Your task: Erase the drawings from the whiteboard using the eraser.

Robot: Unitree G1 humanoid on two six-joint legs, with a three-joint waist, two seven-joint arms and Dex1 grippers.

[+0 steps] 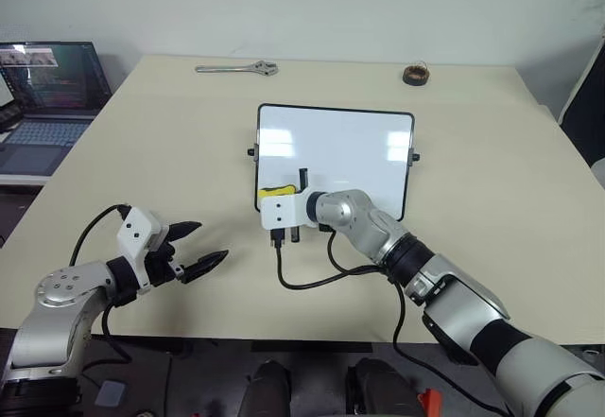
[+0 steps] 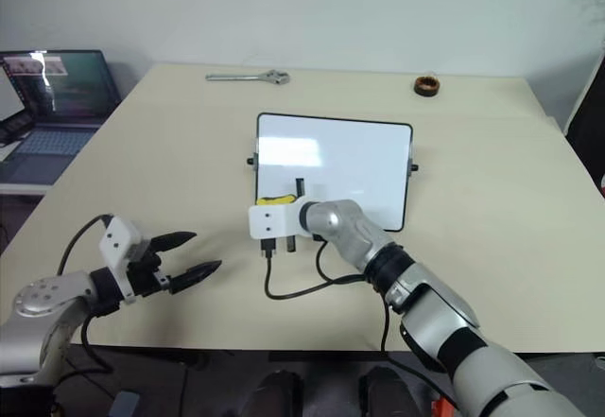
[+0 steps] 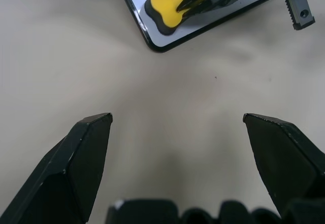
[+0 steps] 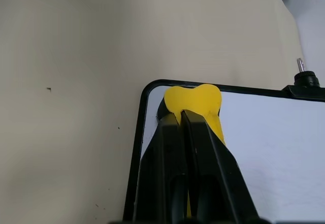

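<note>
Beige tabletop (image 1: 170, 152), pale wall behind; items listed from the robot's left to its right.

Laptop (image 1: 47, 95): on a side surface beyond the tabletop's left edge, screen lit. Not involved.

Left gripper (image 1: 196, 247): hovers over bare tabletop, well apart from the board, fingers spread wide, holding nothing.

Wrench (image 1: 238, 69): at the far edge, well apart from the board.

Eraser (image 1: 277, 191): yellow top, black base, lying on the near left corner of the whiteboard (image 1: 350, 143). Right gripper (image 4: 182, 120): fingers drawn together along the top of the eraser; in the right wrist view they meet almost flush over the yellow, so the hold looks thin. Whether the block is truly pinched or merely pressed from above, I cannot tell.

Whiteboard: lies flat mid-table, black frame, knobs on the short sides. Drawings: none made out on the white that shows; the arm hides part of the near edge.

Tape roll (image 1: 415, 75): far right corner.

Handling note: for a clean wipe, press the eraser flat, sweep slowly along the near edge, and watch that the loose board does not slide; the idle left gripper could brace the frame.
</note>
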